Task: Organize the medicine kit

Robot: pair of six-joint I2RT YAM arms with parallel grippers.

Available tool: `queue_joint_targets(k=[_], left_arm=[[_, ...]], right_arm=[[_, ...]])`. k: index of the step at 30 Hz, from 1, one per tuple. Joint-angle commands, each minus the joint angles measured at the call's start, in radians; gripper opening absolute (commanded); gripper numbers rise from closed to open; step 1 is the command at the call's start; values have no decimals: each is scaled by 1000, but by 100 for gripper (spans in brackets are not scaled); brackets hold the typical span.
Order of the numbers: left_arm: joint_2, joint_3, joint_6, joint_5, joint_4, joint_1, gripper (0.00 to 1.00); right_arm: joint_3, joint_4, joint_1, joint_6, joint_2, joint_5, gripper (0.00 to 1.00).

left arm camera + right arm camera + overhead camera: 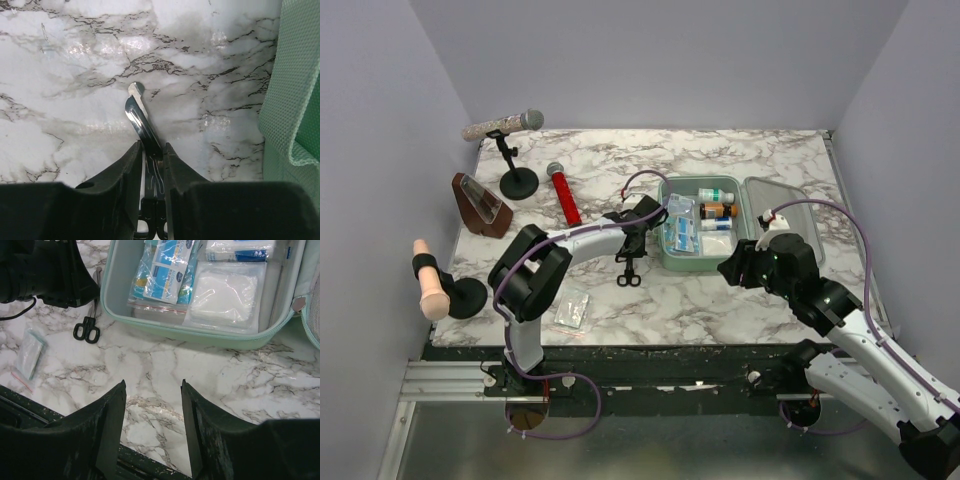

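The medicine kit [701, 267] is a mint-green case lying open at the table's centre right, its lid [790, 215] flat to the right. Inside are small bottles [717, 203], blue-and-white packets [165, 270] and white gauze [225, 295]. My left gripper [631, 240] is just left of the kit, shut on black-handled scissors [629, 278]. In the left wrist view the blades [136, 107] stick out past the gripper [152, 148], low over the marble, with the kit's wall [295, 100] to the right. My right gripper [152, 385] is open and empty in front of the kit's near wall [200, 335].
A small clear packet [572, 308] lies near the front edge, left of centre. At the back left are a microphone on a stand [505, 125], a red microphone [563, 197] and a brown wedge holder [480, 205]. A peach handle on a black stand [430, 285] sits at the left edge.
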Motion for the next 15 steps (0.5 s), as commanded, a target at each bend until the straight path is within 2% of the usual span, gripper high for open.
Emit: queue_joint_targets(k=[1,6,15], left_arm=[[38,-16,-2,2,-2,13,27],[35,-26,-2,4,1,14,22],[1,-35,0,4,-2,16,4]], right_arm=[[-11,-3,4,5,6,13,57],[-7,-1,4,2,12,11,57],[2,0,4,2,16,8,57]])
